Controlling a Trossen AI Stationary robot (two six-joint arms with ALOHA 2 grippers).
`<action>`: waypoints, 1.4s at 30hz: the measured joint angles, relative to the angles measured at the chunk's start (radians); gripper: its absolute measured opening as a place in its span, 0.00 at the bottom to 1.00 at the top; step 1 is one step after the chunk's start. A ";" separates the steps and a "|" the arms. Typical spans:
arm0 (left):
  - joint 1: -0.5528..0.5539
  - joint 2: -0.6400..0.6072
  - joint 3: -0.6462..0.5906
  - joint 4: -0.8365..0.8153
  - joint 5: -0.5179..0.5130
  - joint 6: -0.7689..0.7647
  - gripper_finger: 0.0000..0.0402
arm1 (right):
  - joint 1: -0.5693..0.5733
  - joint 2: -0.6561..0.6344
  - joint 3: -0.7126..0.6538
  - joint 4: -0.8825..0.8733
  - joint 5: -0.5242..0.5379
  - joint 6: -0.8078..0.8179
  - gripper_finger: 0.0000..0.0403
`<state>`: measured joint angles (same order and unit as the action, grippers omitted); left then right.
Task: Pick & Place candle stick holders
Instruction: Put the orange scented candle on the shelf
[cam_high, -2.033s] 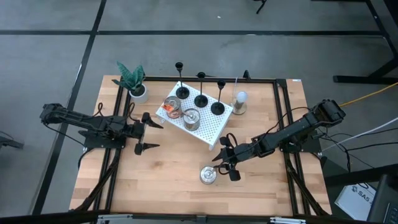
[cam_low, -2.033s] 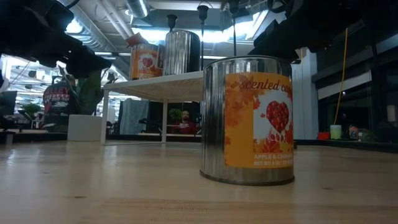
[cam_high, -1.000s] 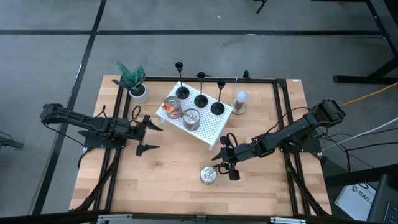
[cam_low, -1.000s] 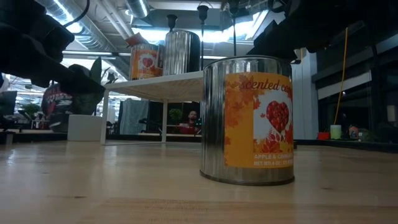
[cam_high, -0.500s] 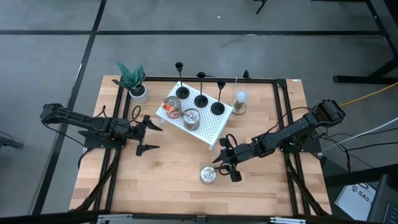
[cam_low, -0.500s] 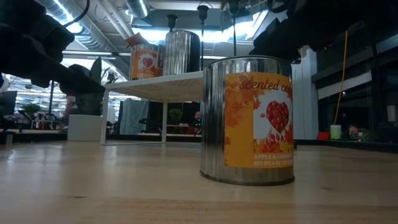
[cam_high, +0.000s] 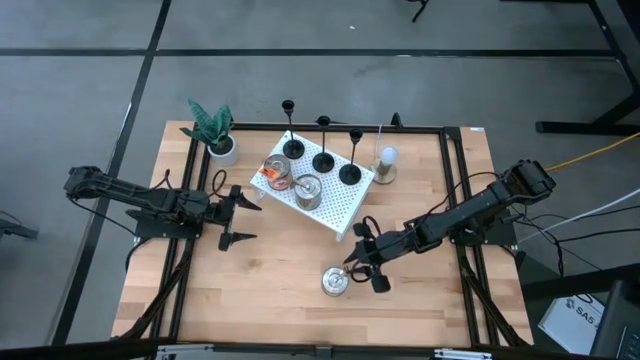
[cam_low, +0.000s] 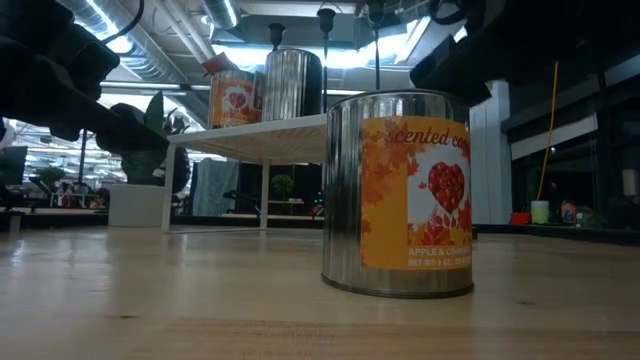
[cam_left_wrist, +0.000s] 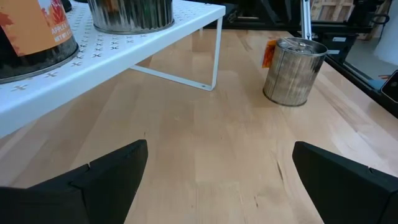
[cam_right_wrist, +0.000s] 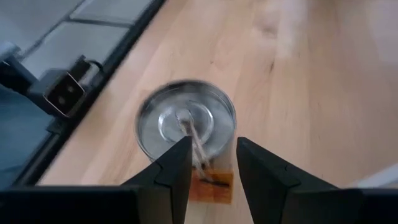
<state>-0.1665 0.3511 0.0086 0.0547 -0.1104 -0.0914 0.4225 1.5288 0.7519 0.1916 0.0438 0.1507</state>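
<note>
Nearest the front edge, at about 6 o'clock on the table (cam_high: 260, 300), stands a scented-candle tin (cam_high: 335, 282), labelled in orange and resting directly on the wood. The right gripper (cam_high: 365, 265) sits just beside it at its 1 o'clock. In the right wrist view the fingers (cam_right_wrist: 171, 171) stand slightly parted above the tin's open top, grasping a thin stick that rises from it.

At 9 o'clock the left gripper (cam_high: 238, 214) waits over bare wood. Its fingers (cam_left_wrist: 106, 174) are spread wide and hold nothing.

Past centre, toward 12 o'clock, a white perforated shelf (cam_high: 335, 205) stands raised on thin legs. Its near side carries two more tins (cam_high: 292, 180). Along its far side stand the three candle stick holders (cam_high: 322, 160), in a row, upright, apart from one another and untouched by either arm. A potted plant (cam_high: 212, 130) stands at 11 o'clock, and a small pale jar (cam_high: 386, 160) just off the shelf's right end.

Assessment: no holder is in hand, so the pick step has not begun. The right arm is placed at a tin, not at a task item. The next move calls for one arm to rise above the shelf and come at a holder from the side or above, closing on the thin stem. The stems are slim and closely ranked. A careless approach risks knocking a neighbour or tipping a holder off the shelf.
</note>
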 joint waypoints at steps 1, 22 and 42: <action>0.000 0.000 0.000 0.000 0.000 0.000 1.00 | 0.000 0.000 -0.001 -0.008 0.005 -0.001 0.32; 0.000 0.000 0.000 0.000 0.000 0.000 1.00 | -0.006 0.000 -0.001 -0.064 0.016 -0.012 0.58; 0.000 0.000 0.000 0.000 0.000 0.000 1.00 | -0.014 0.000 0.000 -0.035 -0.045 -0.207 0.99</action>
<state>-0.1667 0.3511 0.0086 0.0547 -0.1108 -0.0914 0.4088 1.5288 0.7516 0.1565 -0.0014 -0.0566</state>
